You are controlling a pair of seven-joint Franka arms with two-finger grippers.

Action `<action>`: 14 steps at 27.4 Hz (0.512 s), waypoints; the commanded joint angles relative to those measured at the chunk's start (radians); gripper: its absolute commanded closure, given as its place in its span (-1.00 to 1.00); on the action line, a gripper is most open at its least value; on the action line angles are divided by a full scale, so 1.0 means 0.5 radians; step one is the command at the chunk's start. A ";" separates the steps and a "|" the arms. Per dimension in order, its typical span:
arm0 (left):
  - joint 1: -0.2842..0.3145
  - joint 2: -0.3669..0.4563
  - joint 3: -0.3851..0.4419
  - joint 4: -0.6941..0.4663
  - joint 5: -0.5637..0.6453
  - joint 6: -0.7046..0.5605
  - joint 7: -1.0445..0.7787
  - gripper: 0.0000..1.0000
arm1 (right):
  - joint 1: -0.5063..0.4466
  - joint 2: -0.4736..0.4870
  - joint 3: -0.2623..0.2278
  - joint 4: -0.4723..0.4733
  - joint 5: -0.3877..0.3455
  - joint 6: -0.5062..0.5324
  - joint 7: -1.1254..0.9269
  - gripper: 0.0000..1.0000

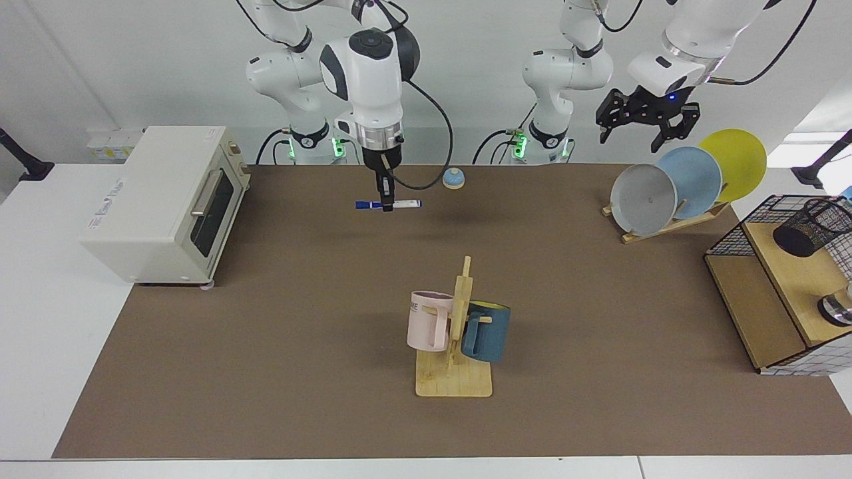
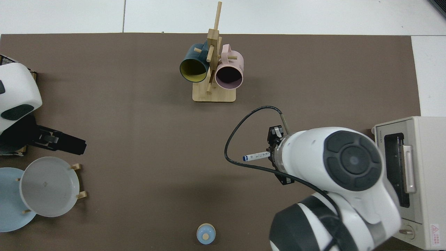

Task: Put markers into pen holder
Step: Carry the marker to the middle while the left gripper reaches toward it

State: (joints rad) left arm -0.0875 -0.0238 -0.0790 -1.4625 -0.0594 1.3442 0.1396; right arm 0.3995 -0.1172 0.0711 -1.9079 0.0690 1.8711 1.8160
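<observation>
Above the brown mat point(image 1: 266, 332), right gripper point(image 1: 386, 205) pinches the level marker point(image 1: 388, 205) mid-barrel.

Black wire-mesh pen holder point(image 1: 813, 227); matt brown mat point(image 1: 299, 346).

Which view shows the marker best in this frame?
The facing view: the whole marker hangs level above the table, gripped mid-barrel by the right claw. The top view shows only one end of the marker; the arm hides the rest.
</observation>
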 commanded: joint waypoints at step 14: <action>-0.018 -0.048 -0.324 -0.060 -0.240 0.238 0.573 -0.87 | 0.005 0.029 0.033 0.242 0.230 -0.113 0.034 1.00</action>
State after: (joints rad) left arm -0.0899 -0.0241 -0.2291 -1.4625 -0.1198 1.3993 0.3296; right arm 0.4087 -0.1189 0.0867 -1.8100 0.1422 1.8023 1.8020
